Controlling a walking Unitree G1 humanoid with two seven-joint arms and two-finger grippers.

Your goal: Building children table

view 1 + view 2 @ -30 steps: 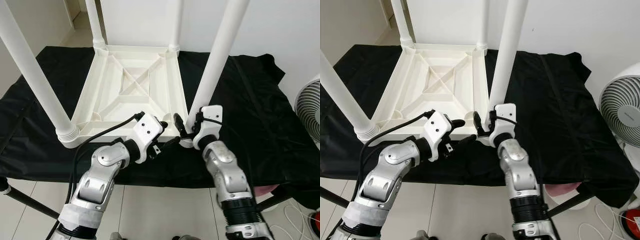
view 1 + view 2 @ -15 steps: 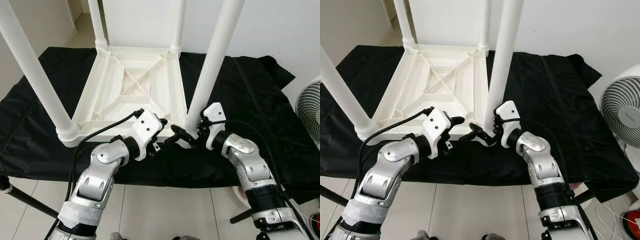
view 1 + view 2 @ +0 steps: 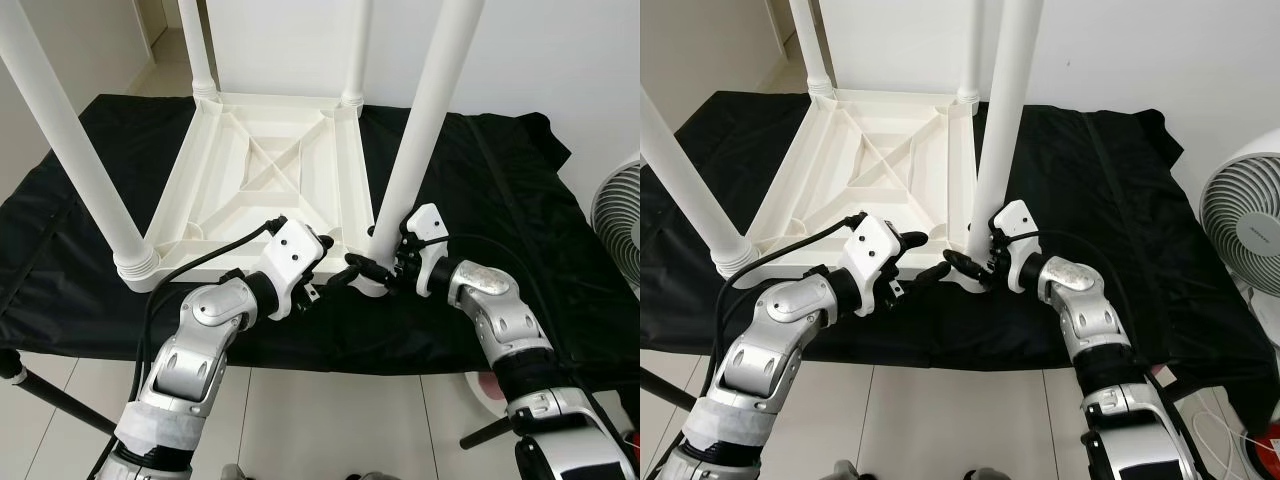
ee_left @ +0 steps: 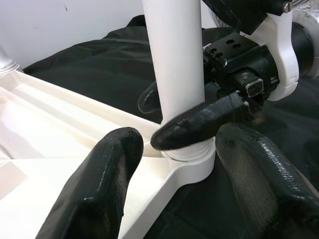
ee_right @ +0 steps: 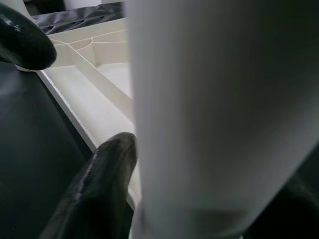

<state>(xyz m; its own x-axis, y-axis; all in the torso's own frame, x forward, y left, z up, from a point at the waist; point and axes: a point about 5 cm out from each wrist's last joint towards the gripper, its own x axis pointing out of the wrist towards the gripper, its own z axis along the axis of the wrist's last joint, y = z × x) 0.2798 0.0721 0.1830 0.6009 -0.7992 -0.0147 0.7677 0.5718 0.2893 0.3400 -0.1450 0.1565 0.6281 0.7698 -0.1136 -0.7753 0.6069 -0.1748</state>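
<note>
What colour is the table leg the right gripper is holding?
White. The table leg, gripped near its base by the right gripper, shows best in the left eye view.

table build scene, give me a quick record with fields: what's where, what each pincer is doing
tabletop: white plastic children's table, upside down on the black cloth
legs: four white legs stand up from the corners
near right leg: leg seated in its corner socket
right pincer: right pincer clasps the base of that leg, one finger across its front
left pincer: left pincer open, at the same corner, fingers just short of the socket
other: white fan beside the cloth on the robot's right
</note>
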